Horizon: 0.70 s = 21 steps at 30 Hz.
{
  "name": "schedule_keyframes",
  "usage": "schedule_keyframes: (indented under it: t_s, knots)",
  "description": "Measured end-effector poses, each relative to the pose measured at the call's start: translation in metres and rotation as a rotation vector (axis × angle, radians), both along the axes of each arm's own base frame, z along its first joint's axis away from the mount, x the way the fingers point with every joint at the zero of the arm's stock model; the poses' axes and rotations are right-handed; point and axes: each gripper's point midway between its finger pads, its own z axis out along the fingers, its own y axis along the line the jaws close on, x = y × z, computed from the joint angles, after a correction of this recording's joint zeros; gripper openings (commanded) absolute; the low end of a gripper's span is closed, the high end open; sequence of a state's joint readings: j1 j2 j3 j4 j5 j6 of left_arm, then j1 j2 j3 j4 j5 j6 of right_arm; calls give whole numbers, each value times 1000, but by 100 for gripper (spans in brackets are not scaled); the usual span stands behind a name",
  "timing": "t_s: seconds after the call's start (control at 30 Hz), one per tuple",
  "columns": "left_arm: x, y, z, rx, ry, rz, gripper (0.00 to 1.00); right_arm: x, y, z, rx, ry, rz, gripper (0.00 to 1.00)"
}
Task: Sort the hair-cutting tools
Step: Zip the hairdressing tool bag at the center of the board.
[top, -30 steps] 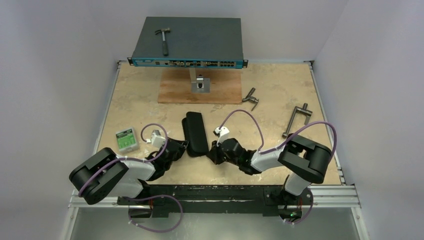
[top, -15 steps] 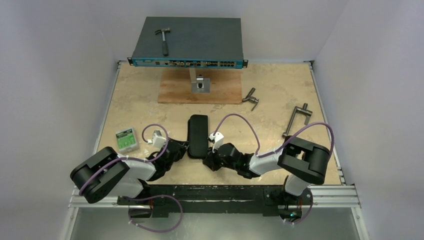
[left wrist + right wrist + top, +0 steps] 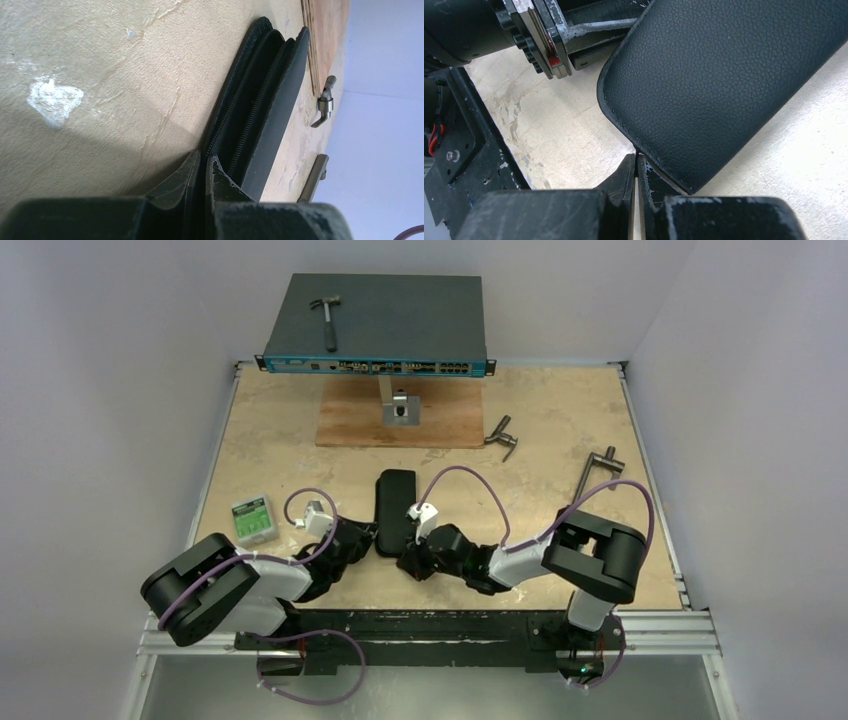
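At lower centre, our left end effector (image 3: 203, 160) and right end effector (image 3: 635, 161), both clenched, flank a black zipped leather case (image 3: 393, 502), probably to open it.

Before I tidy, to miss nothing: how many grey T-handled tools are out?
2: a small tool right of the wooden board, a longer tool near the right edge. More may be hidden.

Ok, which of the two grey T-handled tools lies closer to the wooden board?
The smaller tool, just off the right edge of the wooden board; the longer tool lies well farther right.
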<state>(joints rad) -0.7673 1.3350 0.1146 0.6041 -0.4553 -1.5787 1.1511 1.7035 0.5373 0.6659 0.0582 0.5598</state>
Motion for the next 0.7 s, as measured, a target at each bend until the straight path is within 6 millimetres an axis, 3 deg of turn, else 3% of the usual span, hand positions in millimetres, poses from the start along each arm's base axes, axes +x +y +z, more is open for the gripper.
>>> schedule_keyframes:
  t_s: [0.63, 0.7]
  knots:
    - [4, -7, 0, -13, -17, -8, 0, 3, 21, 1, -66, -31, 93, 0]
    - [4, -7, 0, -13, -17, -8, 0, 3, 21, 1, -71, -29, 97, 20]
